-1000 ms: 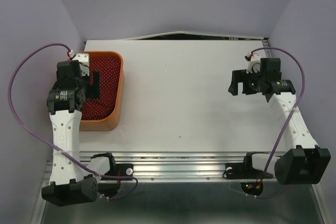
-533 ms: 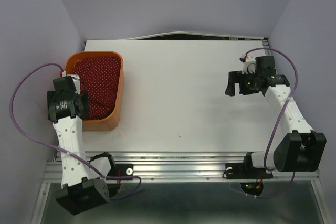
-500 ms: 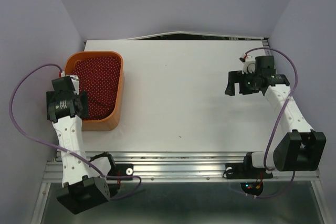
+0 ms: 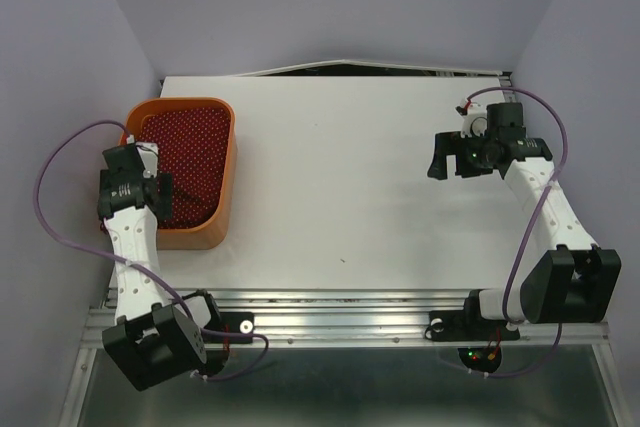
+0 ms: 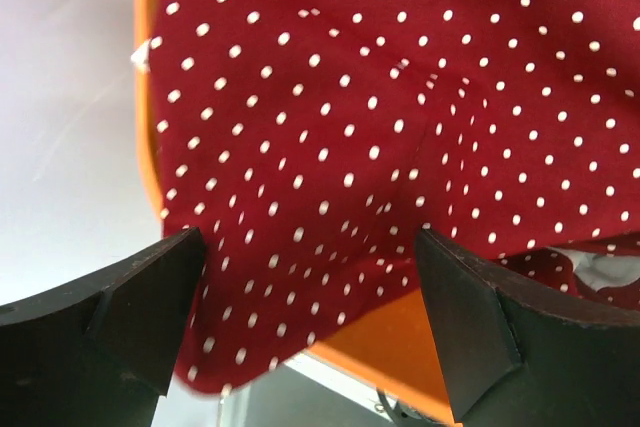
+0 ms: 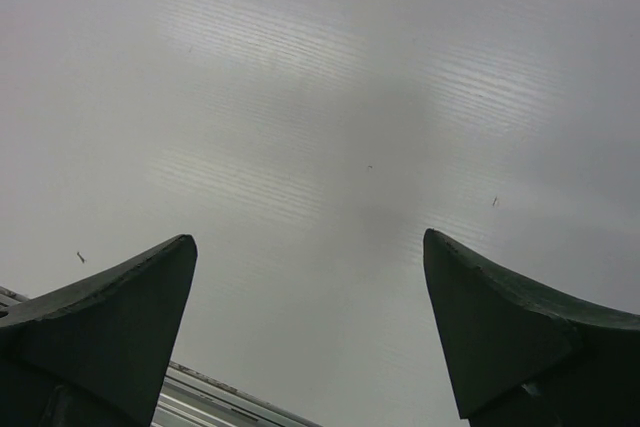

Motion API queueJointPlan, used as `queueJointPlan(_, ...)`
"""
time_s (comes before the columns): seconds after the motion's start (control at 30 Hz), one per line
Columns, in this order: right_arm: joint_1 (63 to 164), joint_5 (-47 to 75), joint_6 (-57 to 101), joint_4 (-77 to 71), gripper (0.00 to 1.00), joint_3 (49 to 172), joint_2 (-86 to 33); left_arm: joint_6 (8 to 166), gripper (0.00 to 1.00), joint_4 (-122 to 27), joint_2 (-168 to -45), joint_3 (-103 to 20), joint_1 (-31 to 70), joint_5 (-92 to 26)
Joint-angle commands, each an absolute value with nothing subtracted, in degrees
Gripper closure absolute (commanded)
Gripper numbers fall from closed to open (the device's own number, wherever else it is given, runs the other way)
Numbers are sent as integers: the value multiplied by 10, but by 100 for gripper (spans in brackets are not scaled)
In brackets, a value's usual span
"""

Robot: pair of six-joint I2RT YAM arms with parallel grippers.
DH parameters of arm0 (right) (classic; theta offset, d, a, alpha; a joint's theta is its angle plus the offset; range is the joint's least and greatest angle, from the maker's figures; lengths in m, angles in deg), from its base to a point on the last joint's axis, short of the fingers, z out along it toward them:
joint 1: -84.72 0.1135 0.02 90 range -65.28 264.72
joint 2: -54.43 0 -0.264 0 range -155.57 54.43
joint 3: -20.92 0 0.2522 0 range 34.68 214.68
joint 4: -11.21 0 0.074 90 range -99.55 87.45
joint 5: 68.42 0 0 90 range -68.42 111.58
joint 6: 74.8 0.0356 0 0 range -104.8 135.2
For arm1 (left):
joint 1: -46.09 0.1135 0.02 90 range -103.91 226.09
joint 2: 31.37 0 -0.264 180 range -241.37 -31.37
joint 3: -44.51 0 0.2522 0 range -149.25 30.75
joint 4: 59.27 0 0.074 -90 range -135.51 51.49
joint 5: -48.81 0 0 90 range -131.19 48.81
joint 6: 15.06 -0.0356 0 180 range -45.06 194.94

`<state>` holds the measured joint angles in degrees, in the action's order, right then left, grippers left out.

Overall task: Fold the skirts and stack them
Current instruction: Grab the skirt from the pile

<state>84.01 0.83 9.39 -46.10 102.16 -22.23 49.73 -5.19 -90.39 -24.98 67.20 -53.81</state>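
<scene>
Cloth fills the view under my left claw (image 5: 308,247): the red skirt (image 5: 400,97), white-dotted, lies bunched in the orange basket (image 4: 228,182) at the left side of the table (image 4: 350,187). My left fingers stand wide apart with nothing between them, poised over the skirt's near-left corner, where a flap hangs over the basket rim. From that claw the bulk of the skirt runs away toward the far edge and to the right. Its long axis follows the basket, near to far.

My right claw (image 6: 310,247) is also spread wide and holds nothing. It hangs over bare table on the right side, well apart from the basket, so the left arm is plainly the nearer one. I judge the first grab falls to it: straight down onto the overhanging corner.

By count I see one basket and one skirt for certain. A sliver of white cloth (image 5: 600,269) peeks from under the red at the basket's near side and may be a second skirt; I cannot tell. No grey one shows. Nothing is folded or stacked on the table yet.
</scene>
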Motion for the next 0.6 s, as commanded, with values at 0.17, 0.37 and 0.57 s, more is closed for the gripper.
queueJointPlan(0.17,841,11,88,-464,0,1053,-220,518,49,-63,-906,-281,678,-497)
queueJointPlan(0.37,841,13,90,-460,0,1060,-220,525,100,-29,-926,-367,678,-463)
queueJointPlan(0.57,841,-1,101,-461,0,1076,-221,551,100,-10,-947,-593,675,-313)
